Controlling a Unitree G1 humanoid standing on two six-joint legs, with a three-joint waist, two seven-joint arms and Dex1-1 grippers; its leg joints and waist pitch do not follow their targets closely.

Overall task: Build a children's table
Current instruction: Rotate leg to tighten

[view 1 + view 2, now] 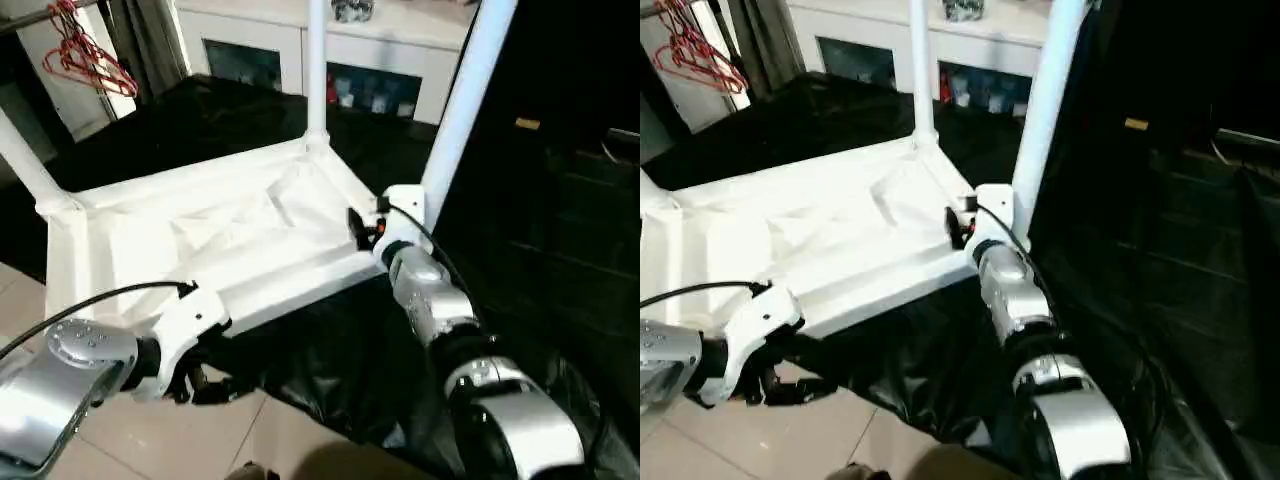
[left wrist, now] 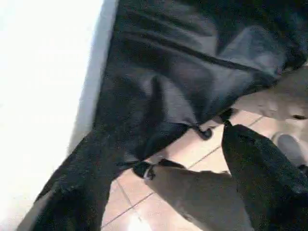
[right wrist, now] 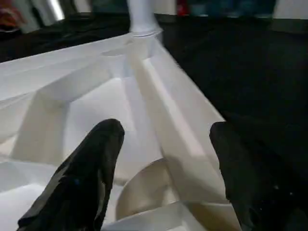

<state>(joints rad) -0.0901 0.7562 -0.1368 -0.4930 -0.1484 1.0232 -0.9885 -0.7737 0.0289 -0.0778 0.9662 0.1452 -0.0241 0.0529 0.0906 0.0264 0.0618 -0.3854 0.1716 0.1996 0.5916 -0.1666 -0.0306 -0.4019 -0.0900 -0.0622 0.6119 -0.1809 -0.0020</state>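
Observation:
The children's table lies upside down on a black cloth, its ribbed white top [image 1: 200,230] facing up. Three white legs stand in corner sockets: a far one [image 1: 316,70], a near right one [image 1: 468,90] and a left one [image 1: 25,160]. My right gripper [image 1: 362,228] hovers at the near right corner beside that leg. It is open, and its black fingers [image 3: 91,168] straddle the rim and the round socket [image 3: 144,187]. My left gripper [image 1: 205,388] hangs open below the top's near edge, over the floor, with nothing between its fingers [image 2: 260,178].
The black cloth [image 1: 330,350] drapes over the support's near edge down to a tiled floor [image 1: 150,430]. A white cabinet with glass doors [image 1: 380,60] stands behind. Red hangers [image 1: 85,55] hang at the far left. Dark furniture [image 1: 560,200] fills the right side.

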